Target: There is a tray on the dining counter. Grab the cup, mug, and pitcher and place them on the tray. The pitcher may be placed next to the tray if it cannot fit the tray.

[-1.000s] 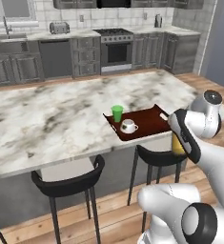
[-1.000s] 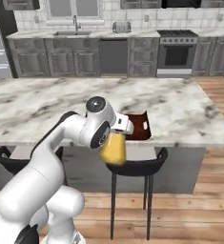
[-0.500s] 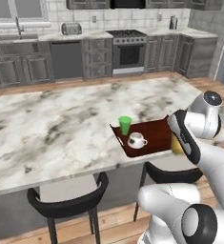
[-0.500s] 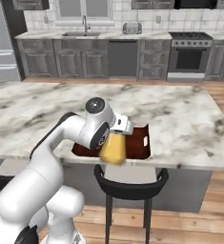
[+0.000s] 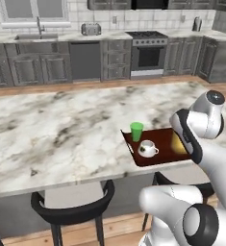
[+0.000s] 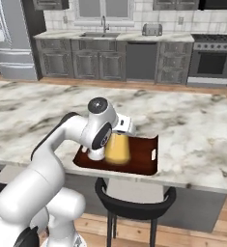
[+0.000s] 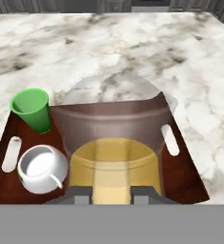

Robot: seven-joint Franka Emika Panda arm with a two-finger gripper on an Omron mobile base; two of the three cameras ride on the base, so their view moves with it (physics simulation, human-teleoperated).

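Note:
The dark red-brown tray (image 5: 168, 152) (image 6: 145, 160) (image 7: 186, 167) lies near the front edge of the marble dining counter (image 5: 61, 129) (image 6: 192, 120) (image 7: 132, 43). On the tray's left part stand the green cup (image 5: 136, 131) (image 7: 31, 108) and, in front of it, the white mug (image 5: 146, 149) (image 7: 41, 167). My gripper (image 7: 112, 194) is shut on the pitcher (image 6: 117, 148) (image 7: 113, 164), amber below and clear at the neck. It hangs over the tray's right part, and whether it touches the tray is hidden. In the left base view my arm covers most of the pitcher (image 5: 183, 142).
Black bar stools (image 5: 71, 211) (image 6: 134, 200) stand under the counter's front edge. Bare marble spreads left of and behind the tray. Grey cabinets, a stove (image 5: 148, 48) and a sink (image 6: 103, 34) line the back wall, with a fridge (image 6: 8, 38) at the left.
Both base views have shifted sideways with the driving base, so the tray now sits nearer my arm. The gripper has stayed shut on the pitcher.

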